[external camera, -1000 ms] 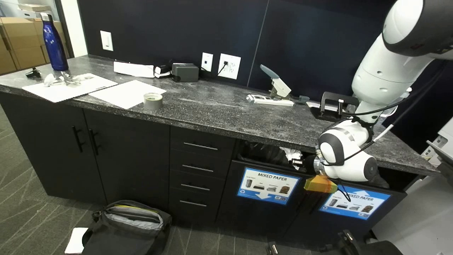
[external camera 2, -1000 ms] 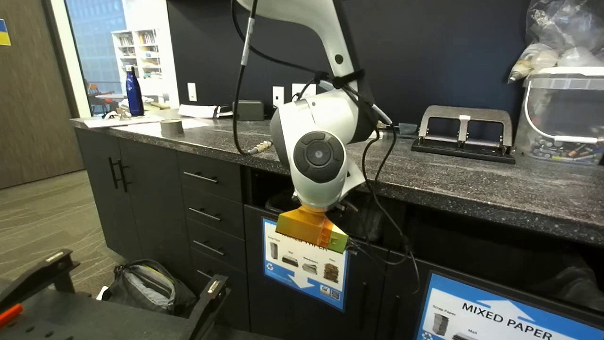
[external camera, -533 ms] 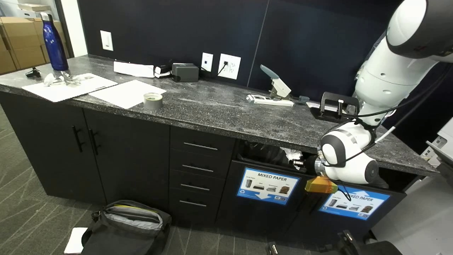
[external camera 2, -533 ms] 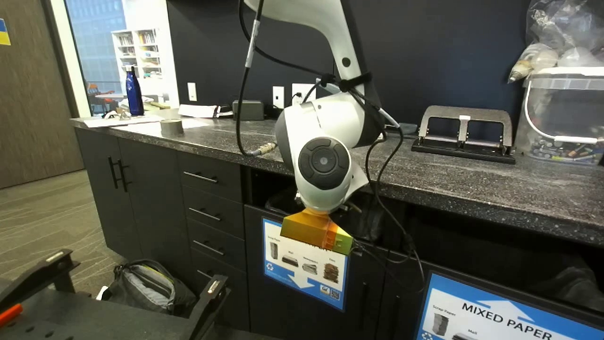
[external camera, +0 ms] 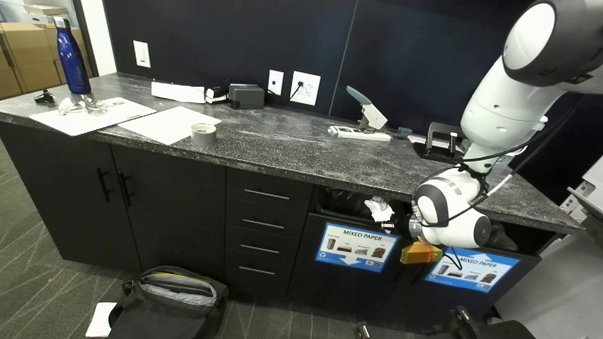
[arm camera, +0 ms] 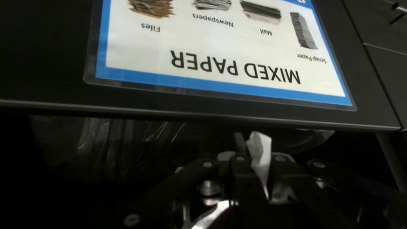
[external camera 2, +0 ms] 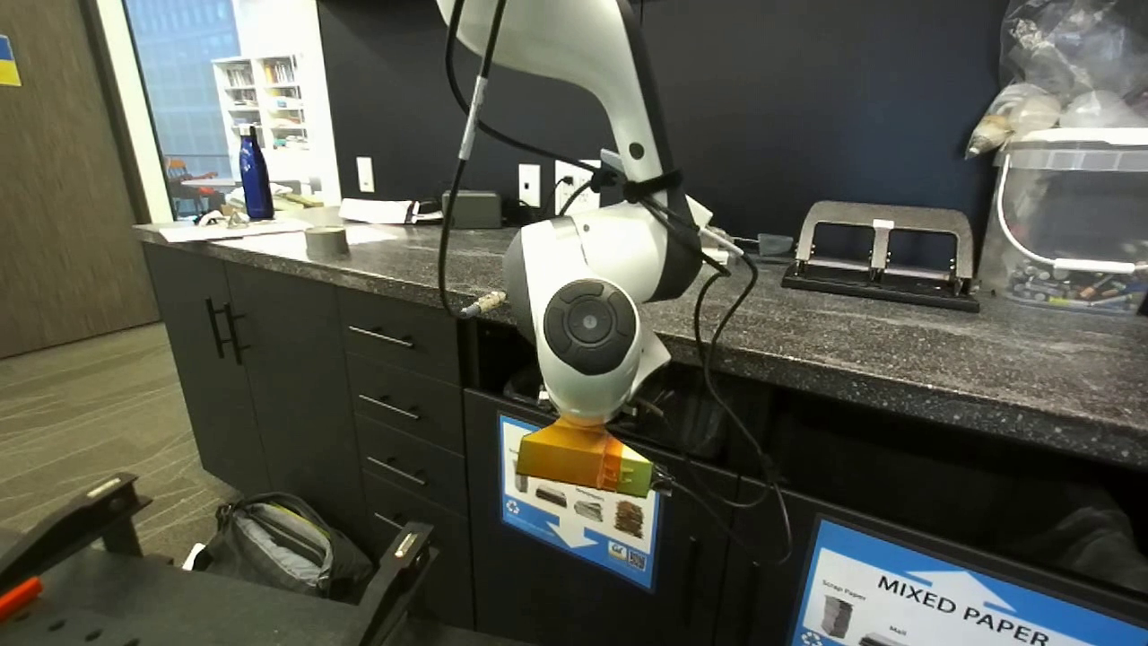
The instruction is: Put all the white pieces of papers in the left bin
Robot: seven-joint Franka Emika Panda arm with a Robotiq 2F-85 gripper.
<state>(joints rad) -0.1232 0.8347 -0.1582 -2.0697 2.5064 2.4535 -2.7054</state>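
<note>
A crumpled white piece of paper [external camera: 379, 209] shows at the opening of the left bin [external camera: 339, 282], just above its blue-framed sign. My gripper [external camera: 387, 227] is there too, level with the bin's upper edge. In the wrist view the paper [arm camera: 261, 152] is pinched between the gripper's dark fingers, its end sticking up past them. The bin's front rim [arm camera: 203, 119] runs across just beyond the fingertips. More crumpled white pieces [external camera: 77, 106] lie on a flat white sheet [external camera: 87, 123] at the far left of the counter. In an exterior view the arm's wrist hides the fingers.
Over the bin hangs the speckled counter edge [external camera: 358, 184]. Beside the left bin is its twin bin front [external camera 2: 771, 574]. A tape roll [external camera: 203, 135], a stapler [external camera: 365, 125], a hole punch [external camera 2: 879, 251] and a blue bottle [external camera: 73, 59] stand on the counter. A bag [external camera: 176, 301] sits on the floor.
After a slight shift right, the gripper has moved left and a little down in both exterior views. The white paper has travelled with it and now shows more fully in front of the opening.
</note>
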